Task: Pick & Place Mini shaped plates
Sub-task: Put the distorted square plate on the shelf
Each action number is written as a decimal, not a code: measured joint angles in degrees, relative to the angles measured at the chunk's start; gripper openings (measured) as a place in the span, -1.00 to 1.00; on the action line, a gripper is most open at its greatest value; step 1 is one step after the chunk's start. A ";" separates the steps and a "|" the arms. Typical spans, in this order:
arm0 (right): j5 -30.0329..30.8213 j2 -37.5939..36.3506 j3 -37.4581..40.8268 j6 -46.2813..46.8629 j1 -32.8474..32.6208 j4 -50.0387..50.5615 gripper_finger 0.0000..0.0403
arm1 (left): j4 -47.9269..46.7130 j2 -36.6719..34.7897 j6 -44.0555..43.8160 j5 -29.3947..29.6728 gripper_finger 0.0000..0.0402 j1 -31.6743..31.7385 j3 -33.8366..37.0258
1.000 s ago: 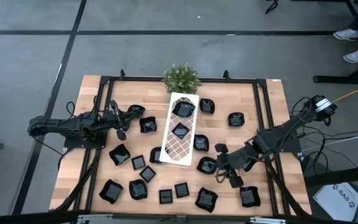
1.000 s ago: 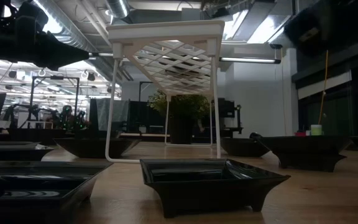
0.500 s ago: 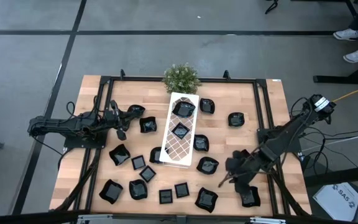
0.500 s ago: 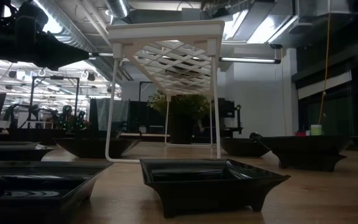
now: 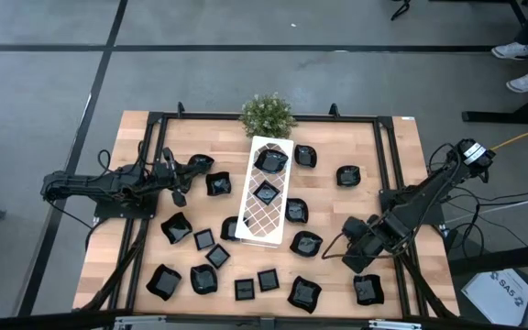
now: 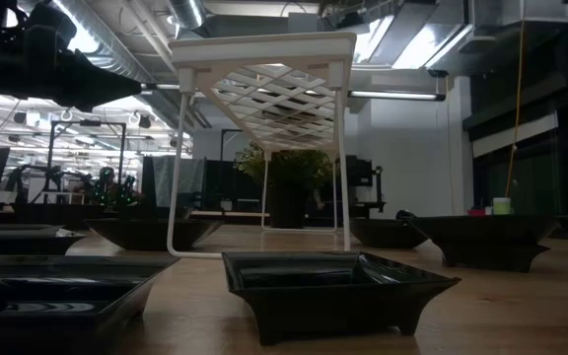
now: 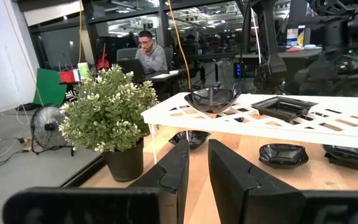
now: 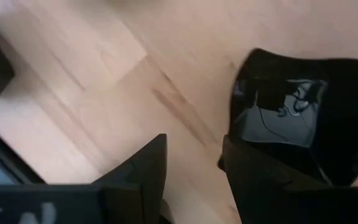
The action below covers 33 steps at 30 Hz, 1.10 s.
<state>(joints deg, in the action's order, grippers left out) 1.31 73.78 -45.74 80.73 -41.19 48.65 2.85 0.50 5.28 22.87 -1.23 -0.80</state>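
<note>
A wooden table [image 5: 145,137] is seen strewn with mini shaped plates [image 5: 176,228]; only two are counted on the long white tray [image 5: 253,230] at its middle, so most of the job is judged still undone. The right gripper [image 5: 354,255], jaws partly open and holding nothing, is poised low beside a glossy square plate [image 8: 297,121]. The left gripper [image 5: 180,194] is parked near the tray, jaws nearly together and empty. Beyond the table, "SA5" is read on a floor sheet [image 5: 504,295].

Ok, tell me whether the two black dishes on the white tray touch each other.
Apart. The high view shows bare lattice of the white tray between the plant-end dish and the square dish.
</note>
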 joint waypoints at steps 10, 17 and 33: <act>-1.22 5.06 0.00 -0.12 0.00 0.54 -0.22 | 0.02 -0.01 0.00 0.01 -0.73 0.00 0.00; -2.89 10.66 0.00 -2.04 0.00 0.54 -0.22 | 0.02 0.00 0.00 0.00 -0.74 0.00 0.00; -2.85 12.83 -0.06 -3.48 0.02 0.62 -0.82 | 0.02 0.00 0.00 0.01 -0.74 0.00 0.00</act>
<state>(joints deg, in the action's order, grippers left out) -1.54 86.61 -45.80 77.26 -41.17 49.27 2.87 0.50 5.28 22.87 -1.23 -0.80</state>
